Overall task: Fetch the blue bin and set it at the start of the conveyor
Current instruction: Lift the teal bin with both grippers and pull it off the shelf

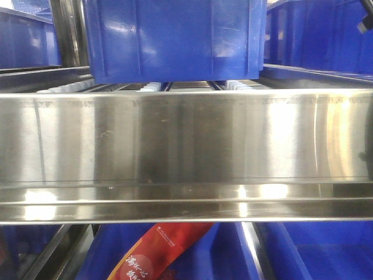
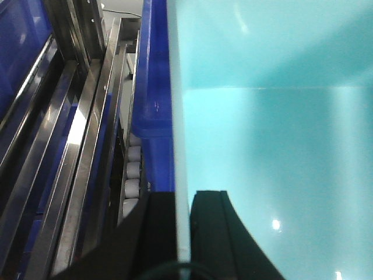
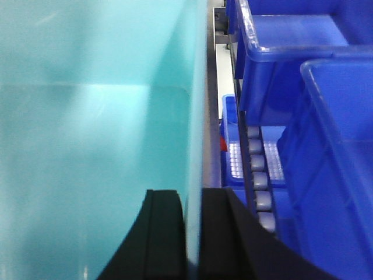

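left gripper [image 2: 183, 236]: was clamped shut on blue bin [image 2: 274, 146], thin rim pinched between black fingers [image 2: 160, 239], one finger inside tub, other outside. Bin floor was seen spread ahead and to right of tool. Dark blue crate [image 2: 154, 70] and white rollers [image 2: 133, 175] were sat just beside outer finger.

right gripper [image 3: 193, 236]: same deal, opposite wall was gripped, bin interior to left of tool, royal-blue crates [image 3: 291, 70] near outer side.

Front view was filled by steel shelf rail [image 1: 186, 140].
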### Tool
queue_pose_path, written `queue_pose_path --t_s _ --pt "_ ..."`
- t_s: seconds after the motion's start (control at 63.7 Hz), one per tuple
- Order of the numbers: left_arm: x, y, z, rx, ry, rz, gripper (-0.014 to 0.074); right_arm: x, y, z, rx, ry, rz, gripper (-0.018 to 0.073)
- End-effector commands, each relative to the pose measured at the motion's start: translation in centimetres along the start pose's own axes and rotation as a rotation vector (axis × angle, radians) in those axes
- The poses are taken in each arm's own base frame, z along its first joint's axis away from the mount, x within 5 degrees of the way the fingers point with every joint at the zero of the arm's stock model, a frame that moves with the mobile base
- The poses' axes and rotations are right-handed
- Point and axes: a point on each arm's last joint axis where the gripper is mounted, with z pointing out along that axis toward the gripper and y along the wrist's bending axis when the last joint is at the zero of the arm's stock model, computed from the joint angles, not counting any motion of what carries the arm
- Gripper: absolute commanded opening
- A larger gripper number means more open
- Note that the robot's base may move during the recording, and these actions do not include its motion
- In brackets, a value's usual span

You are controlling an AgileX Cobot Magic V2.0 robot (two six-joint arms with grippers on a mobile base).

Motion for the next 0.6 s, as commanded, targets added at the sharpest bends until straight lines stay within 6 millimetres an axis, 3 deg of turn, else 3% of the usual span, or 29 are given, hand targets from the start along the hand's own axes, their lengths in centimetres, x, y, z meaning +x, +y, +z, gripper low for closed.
queue_pose_path --t_s 0.0,0.581 --pt "-0.72 0.2 -1.07 0.009 -0.062 0.01 -0.0111 -0.69 -0.28 -1.02 0.006 -0.069 -0.042 -0.0162" --pt "-0.79 0.16 -1.07 0.013 -0.069 0.01 -0.0111 -0.24 -0.07 -0.1 0.005 -0.054 -0.013 -0.0162"
